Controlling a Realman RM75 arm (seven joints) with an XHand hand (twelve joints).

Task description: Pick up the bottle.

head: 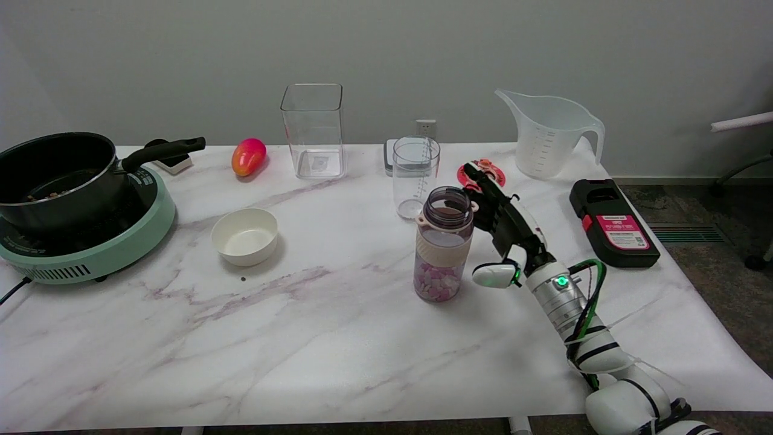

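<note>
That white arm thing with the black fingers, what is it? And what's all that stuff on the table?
It is a robot arm, and the black-and-white part at its end is its right hand. A camera above the table's near side looks down, so the arm comes in from the lower right. The hand is right beside the bottle, the open one with pink and white bits inside, but it is not lifting it; the fingers look open. The marble table also holds a white bowl, a pot on a green cooker, a red-orange fruit, clear containers, a measuring jug and a black box.
</note>
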